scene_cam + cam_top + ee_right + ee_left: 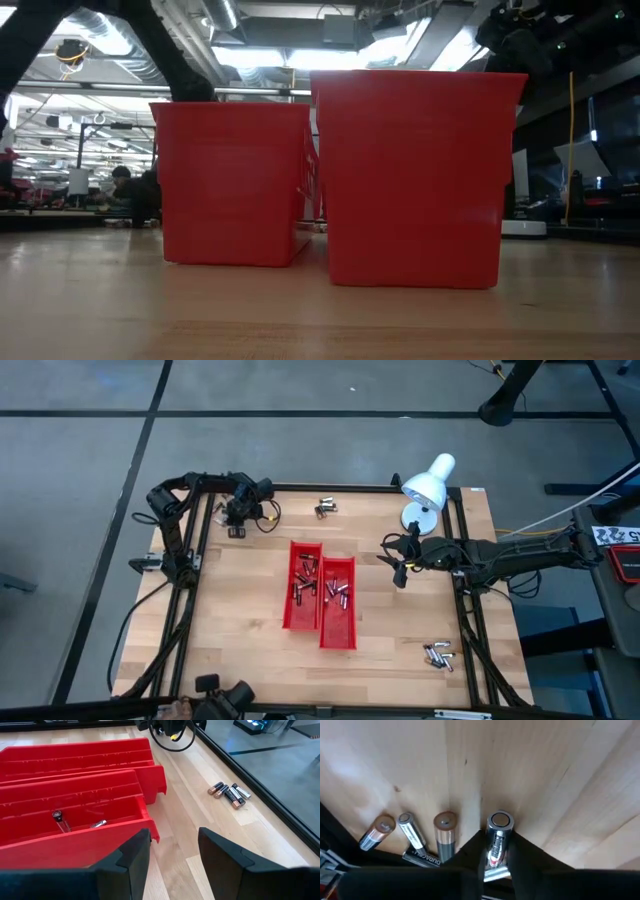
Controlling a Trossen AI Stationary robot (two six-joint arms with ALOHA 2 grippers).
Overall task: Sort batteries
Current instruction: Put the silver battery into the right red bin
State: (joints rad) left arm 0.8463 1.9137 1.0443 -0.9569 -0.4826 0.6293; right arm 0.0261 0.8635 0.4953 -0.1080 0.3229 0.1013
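My left gripper [236, 526] is down at the table's far left corner, shut on a silvery battery [498, 836]. Beside that one lie several more batteries: two copper-topped ones [445, 836] [377, 833], a silver one [412, 834] and a black one [423, 860], all on the wood. Two red trays [303, 586] [338, 603] stand mid-table with batteries inside [60, 818]. My right gripper [172, 852] hovers open to the right of the trays [398, 567], with nothing between its fingers. My left gripper pinches the silvery battery by its two long sides [492, 851] between its two fingers [526, 854]. The fingers come steeply from above and lie along the battery, whose flat end [500, 820] sticks out past them. Whether it is clear of the wood I cannot tell.
A small group of batteries [325, 508] lies near the far edge, and another group [438, 654] near the front right corner. A white desk lamp [427, 485] stands at the far right. A black frame rims the table [196, 575].
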